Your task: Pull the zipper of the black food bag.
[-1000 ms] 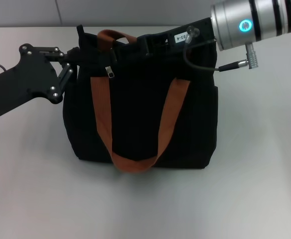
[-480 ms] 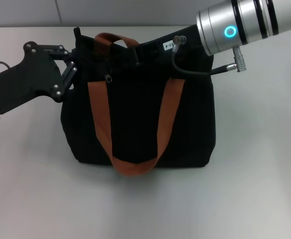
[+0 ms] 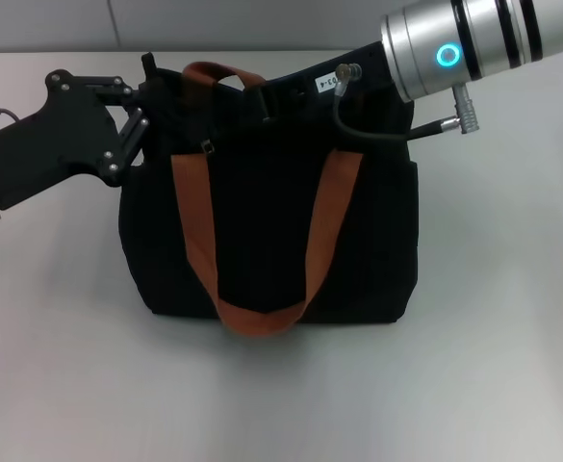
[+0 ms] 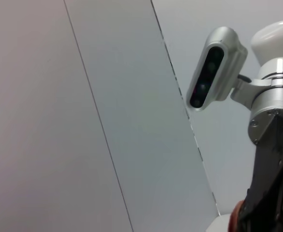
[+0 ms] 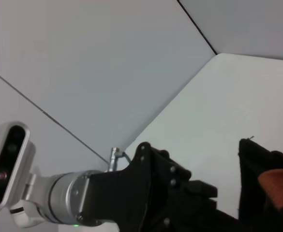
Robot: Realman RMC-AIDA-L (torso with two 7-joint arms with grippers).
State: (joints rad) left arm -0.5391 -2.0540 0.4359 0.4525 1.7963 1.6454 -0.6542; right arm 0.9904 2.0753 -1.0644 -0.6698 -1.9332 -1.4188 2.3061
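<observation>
Item: large boxy black fabric food bag [image 3: 271, 241], standing upright near the middle of the pale matte surface [image 3: 493, 366], one of its two orange-brown webbing handles [image 3: 192, 221] draped down the near face.

Zip line: runs along the bag's top edge, long axis side to side as the robot sees it, from the corner by the left arm across to the corner under the right arm.

Zipper: small metal pull tab [image 3: 207, 147], seen hanging just below the top edge beside the left-side strap, toward the bag's left end. It is small and dark here, so this reading is probable, not certain.

Left hand [image 3: 149, 89]: black, at the bag's upper left corner, pinching the fabric there. Its fingers are drawn together on the corner. It is the farther of the two from the pull tab, which lies just to its right and slightly lower.

Right hand [image 3: 279, 89]: black, reaching in from the silver forearm with the lit blue ring, set over the top edge right of the tab. Fingers not visible; state cannot be told.

Judgement: the pull would travel along the top edge, with one hand steadying the corner.

Room: plain grey wall panels [image 4: 107, 96] behind; nothing else stands on the surface near the bag.
</observation>
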